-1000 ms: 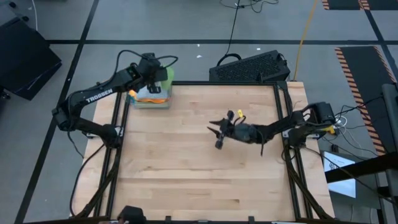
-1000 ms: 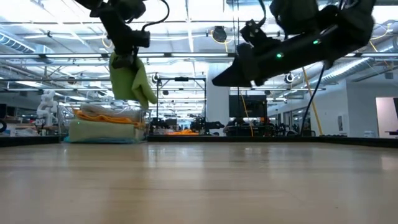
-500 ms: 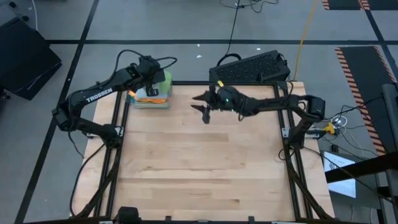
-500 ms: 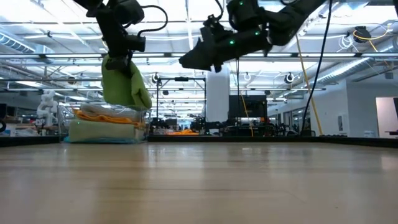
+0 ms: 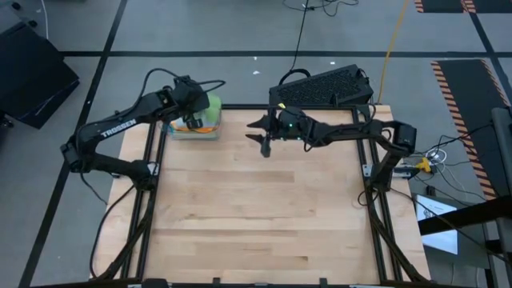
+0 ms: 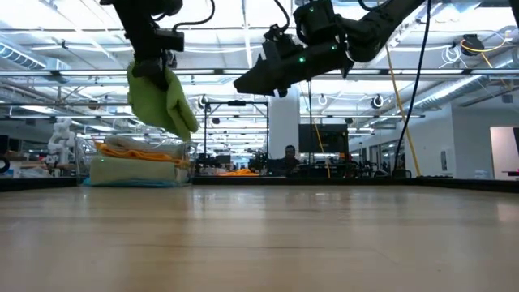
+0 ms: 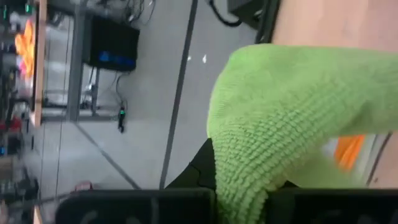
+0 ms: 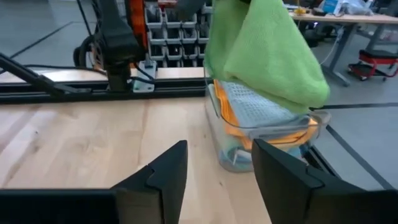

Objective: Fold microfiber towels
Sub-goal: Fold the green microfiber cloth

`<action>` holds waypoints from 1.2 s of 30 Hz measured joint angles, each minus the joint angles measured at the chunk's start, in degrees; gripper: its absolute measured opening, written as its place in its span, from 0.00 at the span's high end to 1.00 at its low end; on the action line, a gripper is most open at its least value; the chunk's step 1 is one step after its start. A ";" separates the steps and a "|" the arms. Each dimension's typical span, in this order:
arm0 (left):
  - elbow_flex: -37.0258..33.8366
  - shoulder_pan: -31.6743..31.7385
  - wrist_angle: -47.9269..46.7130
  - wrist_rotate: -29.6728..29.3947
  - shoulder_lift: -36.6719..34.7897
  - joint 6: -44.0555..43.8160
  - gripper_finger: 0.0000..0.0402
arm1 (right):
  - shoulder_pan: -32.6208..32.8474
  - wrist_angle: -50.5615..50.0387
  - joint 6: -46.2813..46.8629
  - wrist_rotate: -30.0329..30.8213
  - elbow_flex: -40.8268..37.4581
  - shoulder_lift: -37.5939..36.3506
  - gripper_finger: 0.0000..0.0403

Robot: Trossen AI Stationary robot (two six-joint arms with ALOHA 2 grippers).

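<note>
We see the left gripper (image 6: 154,63) pinching the bright green towel (image 6: 160,101), which hangs above the clear bin (image 8: 261,146) of remaining towels at the table's far left corner. The right gripper (image 5: 264,138), fingers spread and empty, hovers beside it; the towel lies leftward, its long axis vertical.

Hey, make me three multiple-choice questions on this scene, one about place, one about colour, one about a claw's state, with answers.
1. Where is the bin?
A. far left corner of the table
B. table centre
C. near right corner

2. What colour is the towel that the left claw lifts?
A. orange
B. bright green
C. blue

3. How is the right claw?
A. shut on a towel
B. open, empty
C. resting on the table

Answers: 1 A, the high view shows it there. 2 B, green in the left wrist view. 3 B, its fingers stand apart with nothing between them.
</note>
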 joint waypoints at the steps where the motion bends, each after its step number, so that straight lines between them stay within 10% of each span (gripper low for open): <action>1: 0.00 0.09 -0.29 -0.59 -0.06 -0.79 0.99 | 0.30 0.13 -0.14 0.86 0.00 0.00 0.57; 17: -1.17 1.70 4.15 -7.44 0.94 2.99 0.99 | -0.06 4.86 5.80 0.91 3.48 3.36 0.33; 26: -1.18 3.24 8.66 0.83 3.94 5.77 0.99 | 0.37 -1.04 6.69 1.00 3.45 3.36 0.33; 36: 0.62 -6.96 7.69 -0.23 0.90 -9.12 0.98 | 2.03 -7.27 2.80 1.91 3.41 0.82 0.33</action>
